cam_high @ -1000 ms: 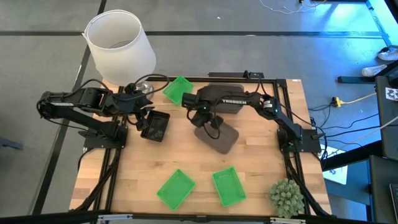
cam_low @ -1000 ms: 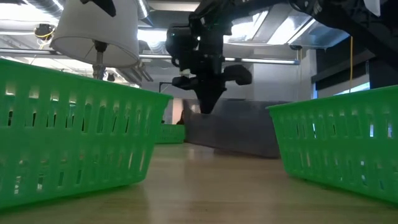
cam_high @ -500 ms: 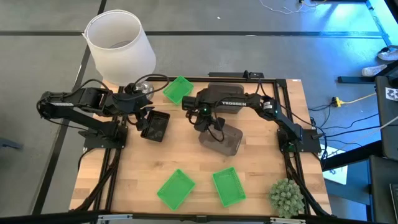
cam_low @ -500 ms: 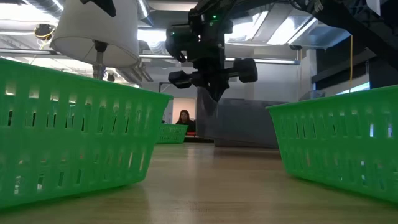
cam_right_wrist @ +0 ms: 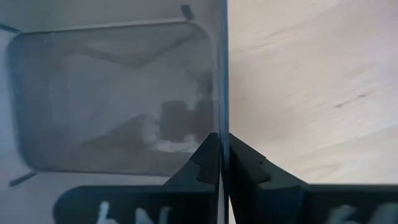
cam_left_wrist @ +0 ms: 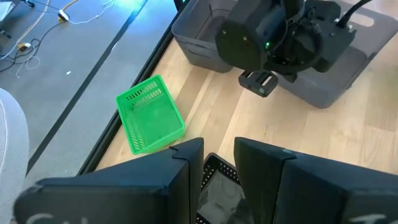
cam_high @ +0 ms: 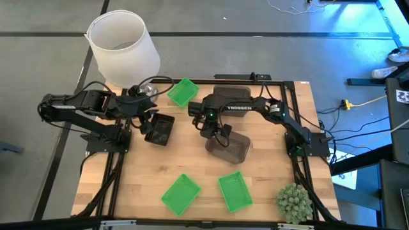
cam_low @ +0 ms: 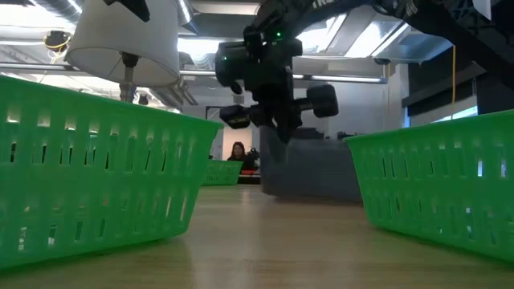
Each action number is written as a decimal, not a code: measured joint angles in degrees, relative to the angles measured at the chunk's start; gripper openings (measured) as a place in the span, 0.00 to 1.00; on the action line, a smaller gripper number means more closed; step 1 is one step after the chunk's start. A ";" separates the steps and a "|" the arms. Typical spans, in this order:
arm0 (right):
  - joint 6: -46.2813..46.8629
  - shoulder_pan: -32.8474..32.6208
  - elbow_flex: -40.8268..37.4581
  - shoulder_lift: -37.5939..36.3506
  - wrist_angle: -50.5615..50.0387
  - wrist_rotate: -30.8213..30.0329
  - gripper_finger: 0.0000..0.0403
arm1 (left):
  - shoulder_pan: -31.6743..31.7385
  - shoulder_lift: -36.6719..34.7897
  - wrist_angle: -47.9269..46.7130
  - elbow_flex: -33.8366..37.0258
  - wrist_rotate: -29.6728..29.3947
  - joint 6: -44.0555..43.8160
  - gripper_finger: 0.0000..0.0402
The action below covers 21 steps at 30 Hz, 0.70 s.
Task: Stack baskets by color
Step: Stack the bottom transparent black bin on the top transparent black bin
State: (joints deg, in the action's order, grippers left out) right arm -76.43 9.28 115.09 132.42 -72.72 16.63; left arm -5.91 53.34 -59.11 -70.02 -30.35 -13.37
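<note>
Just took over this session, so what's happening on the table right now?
The right end effector pinches the wall of a grey basket mid-table, with another grey basket behind it. The left end effector sits over the black basket. Three green baskets lie apart, unstacked.

My table (cam_high: 268, 191) is a pale wood top. On it, two green baskets (cam_high: 179, 193) (cam_high: 234, 190) lie side by side near the front edge, a third green basket (cam_high: 183, 92) sits at the back edge. A black basket (cam_high: 160, 129) rests at the left side. Two grey baskets: one (cam_high: 231, 94) at the back, one (cam_high: 229, 147) mid-table. A plant ball (cam_high: 293, 202) sits on the front right corner.
</note>
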 joint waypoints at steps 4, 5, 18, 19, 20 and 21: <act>3.91 0.00 -0.57 0.00 2.52 -0.26 0.06 | 0.00 0.00 0.00 0.00 0.00 -0.02 0.21; 4.96 0.00 -0.57 0.00 3.06 -0.30 0.06 | -0.04 0.00 0.00 0.00 0.00 -0.02 0.21; 9.93 -0.24 -0.57 0.00 3.71 -1.48 0.01 | -0.02 0.00 0.00 0.00 0.01 -0.07 0.21; 10.00 -0.24 -0.57 0.00 3.78 -1.50 0.01 | -0.02 0.00 0.00 0.00 0.00 -0.09 0.21; 10.19 -0.24 -0.57 0.00 3.93 -1.48 0.02 | -0.02 0.00 0.00 0.00 0.00 -0.09 0.21; 10.23 -0.24 -0.57 0.00 4.09 -1.46 0.03 | -0.02 0.00 0.00 0.00 0.00 -0.09 0.21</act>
State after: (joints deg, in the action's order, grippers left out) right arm -66.20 9.04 114.52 132.42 -68.63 15.18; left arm -5.93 53.34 -59.11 -70.02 -30.35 -13.45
